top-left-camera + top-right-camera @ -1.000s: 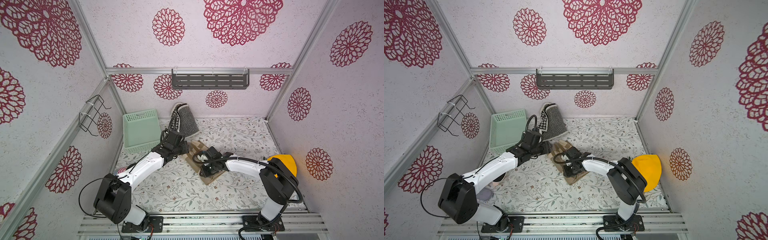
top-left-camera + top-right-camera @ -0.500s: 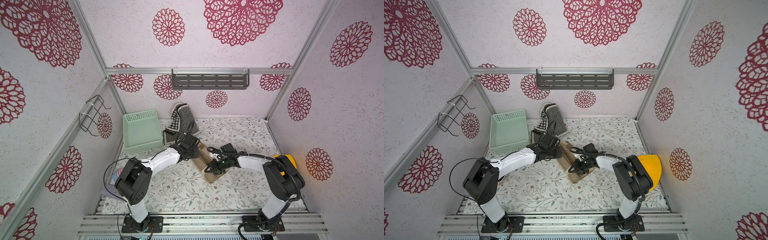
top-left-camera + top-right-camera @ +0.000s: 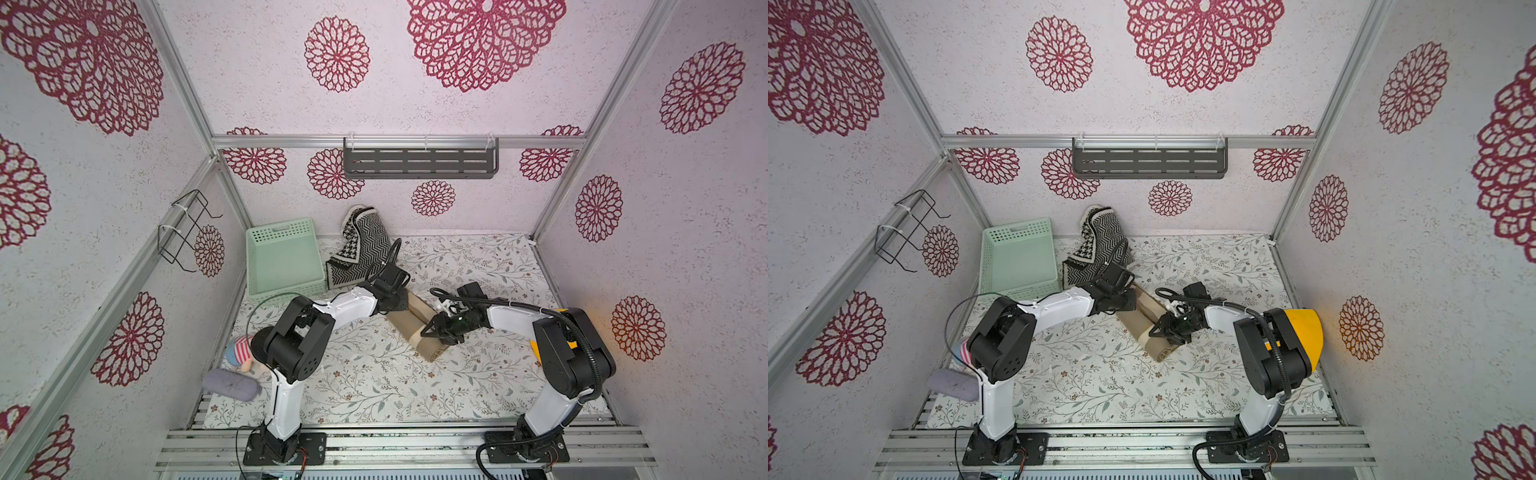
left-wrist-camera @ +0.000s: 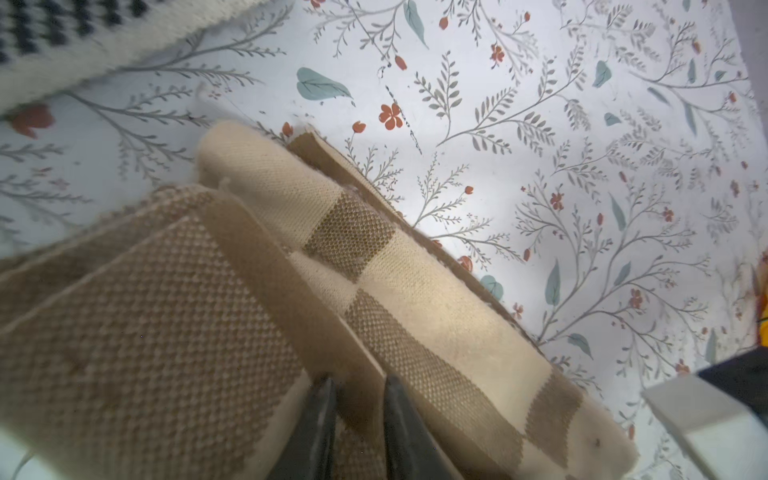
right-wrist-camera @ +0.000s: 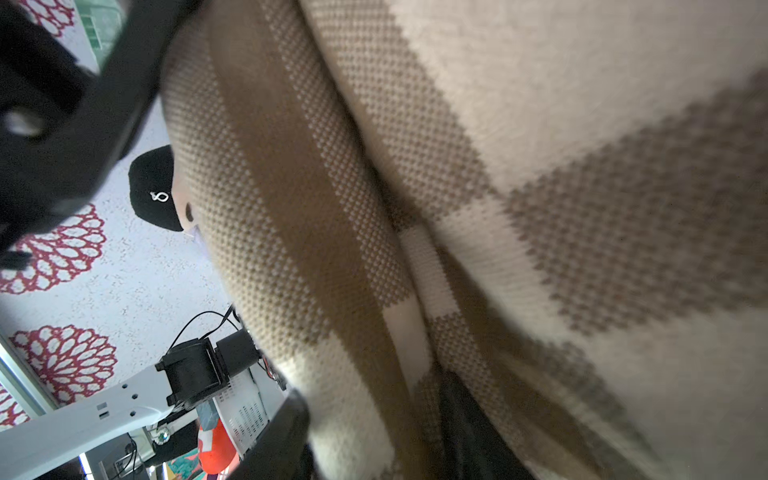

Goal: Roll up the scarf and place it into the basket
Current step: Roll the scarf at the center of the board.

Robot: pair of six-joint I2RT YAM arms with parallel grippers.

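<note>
Left claw nips the soft, springy scarf at 11 o'clock, right claw gapes astride, perhaps loose; I'd clamp both ends.

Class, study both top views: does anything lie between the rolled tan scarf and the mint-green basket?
Yes. The left arm crosses that path, and a corner of the black-and-white cloth beside the basket lies toward the scarf.

Both arms reach inward to the scarf: left end effector fingers nearly together on it, right end effector spread.
</note>
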